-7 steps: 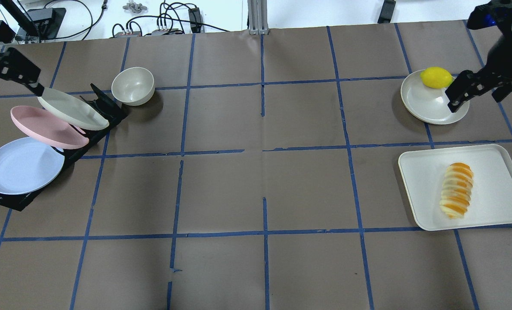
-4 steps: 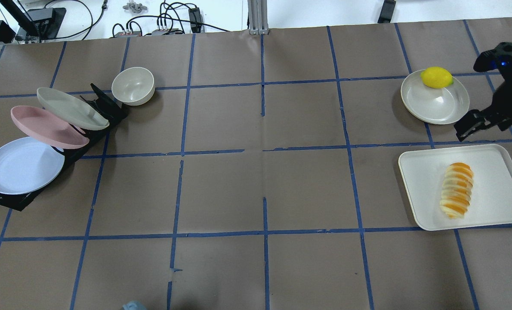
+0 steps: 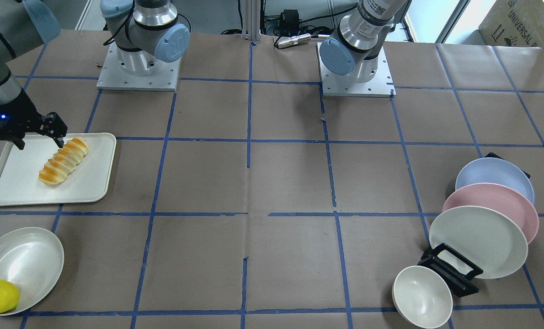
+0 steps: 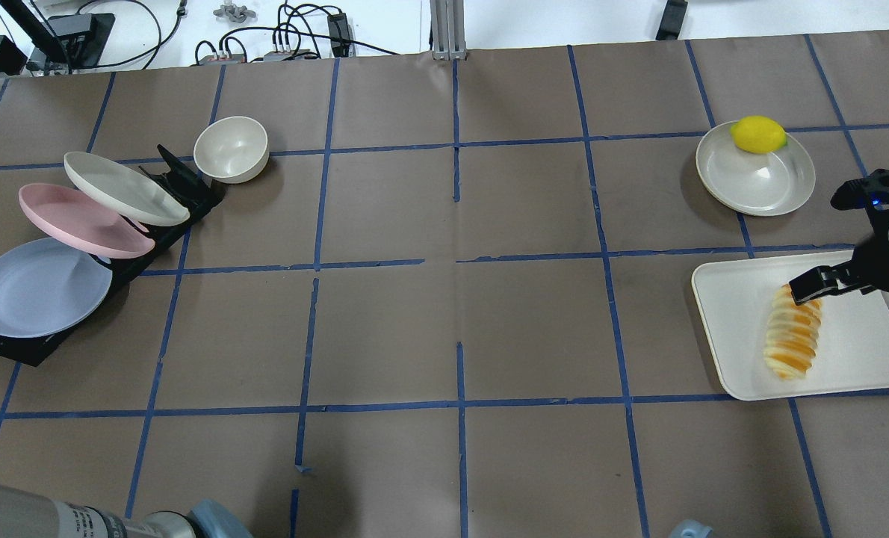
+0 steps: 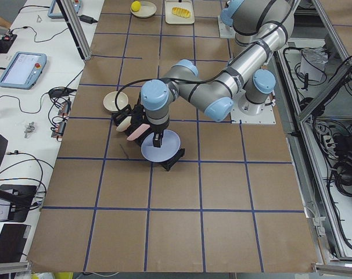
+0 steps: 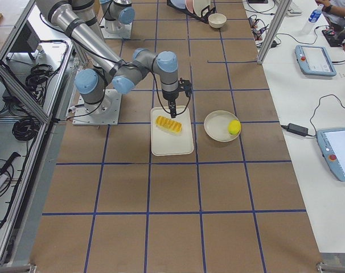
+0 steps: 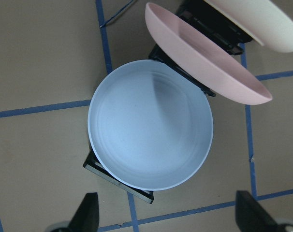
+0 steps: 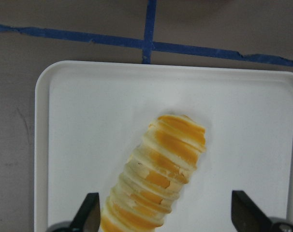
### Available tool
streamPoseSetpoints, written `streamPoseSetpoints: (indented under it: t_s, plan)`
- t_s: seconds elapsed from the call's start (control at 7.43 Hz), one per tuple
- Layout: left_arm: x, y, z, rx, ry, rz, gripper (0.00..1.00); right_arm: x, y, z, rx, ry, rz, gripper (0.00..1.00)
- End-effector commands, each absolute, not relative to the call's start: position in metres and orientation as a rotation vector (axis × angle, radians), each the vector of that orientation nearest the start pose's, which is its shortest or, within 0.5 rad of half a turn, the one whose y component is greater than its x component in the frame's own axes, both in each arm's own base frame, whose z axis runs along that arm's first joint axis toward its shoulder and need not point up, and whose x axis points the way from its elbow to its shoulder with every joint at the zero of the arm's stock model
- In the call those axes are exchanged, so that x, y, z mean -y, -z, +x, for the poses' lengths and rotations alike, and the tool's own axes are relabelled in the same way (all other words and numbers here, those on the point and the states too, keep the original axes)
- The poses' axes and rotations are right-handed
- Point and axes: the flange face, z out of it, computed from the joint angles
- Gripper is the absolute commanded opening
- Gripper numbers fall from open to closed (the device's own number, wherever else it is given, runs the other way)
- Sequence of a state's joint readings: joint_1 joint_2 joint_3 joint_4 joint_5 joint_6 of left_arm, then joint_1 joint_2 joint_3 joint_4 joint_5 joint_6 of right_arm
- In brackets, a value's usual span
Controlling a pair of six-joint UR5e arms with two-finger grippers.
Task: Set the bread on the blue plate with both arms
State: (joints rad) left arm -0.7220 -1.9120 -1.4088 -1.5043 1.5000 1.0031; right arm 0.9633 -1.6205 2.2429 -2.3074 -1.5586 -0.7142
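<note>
Right gripper [image 3: 40,137] had moved from beside the white plate [image 4: 751,187] to above the bread's [image 4: 793,332] 12 o'clock end, fingers spread, empty. Left gripper [image 7: 168,215], released, hung over the blue plate [image 7: 149,125], racked at the table's 9 o'clock. Bread lay on the tray [image 4: 863,359] at 3 o'clock. Counted: one bread, tray, lemon [image 4: 757,134], bowl [image 4: 231,148]; four plates.

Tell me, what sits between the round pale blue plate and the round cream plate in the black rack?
A round pink plate leans between them, clear in the overhead view.
</note>
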Motion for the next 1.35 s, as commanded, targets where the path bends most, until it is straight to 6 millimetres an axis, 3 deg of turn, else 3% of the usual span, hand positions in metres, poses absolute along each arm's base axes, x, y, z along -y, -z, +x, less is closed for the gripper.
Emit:
streamPoseSetpoints:
  t_s: [0.0, 0.27, 0.54, 0.81, 1.08, 1.21]
  plan:
    - [0.533, -0.338, 0.401, -3.209, 0.032, 0.362, 1.00, 0.415, -0.234, -0.130, -3.180, 0.130, -0.153, 0.93]
    - [0.541, -0.291, 0.408, -3.246, -0.010, 0.374, 0.99, 0.410, -0.210, -0.142, -3.167, 0.134, -0.102, 0.91]
    - [0.553, -0.245, 0.416, -3.276, -0.047, 0.388, 0.98, 0.404, -0.199, -0.137, -3.148, 0.118, -0.096, 0.90]
    - [0.553, -0.223, 0.412, -3.302, -0.079, 0.395, 0.87, 0.393, -0.188, -0.129, -3.151, 0.117, -0.096, 0.85]
    - [0.554, -0.220, 0.409, -3.308, -0.089, 0.403, 0.63, 0.393, -0.189, -0.130, -3.160, 0.112, -0.094, 0.53]
    - [0.553, -0.219, 0.408, -3.314, -0.095, 0.400, 0.40, 0.393, -0.189, -0.131, -3.164, 0.111, -0.094, 0.30]
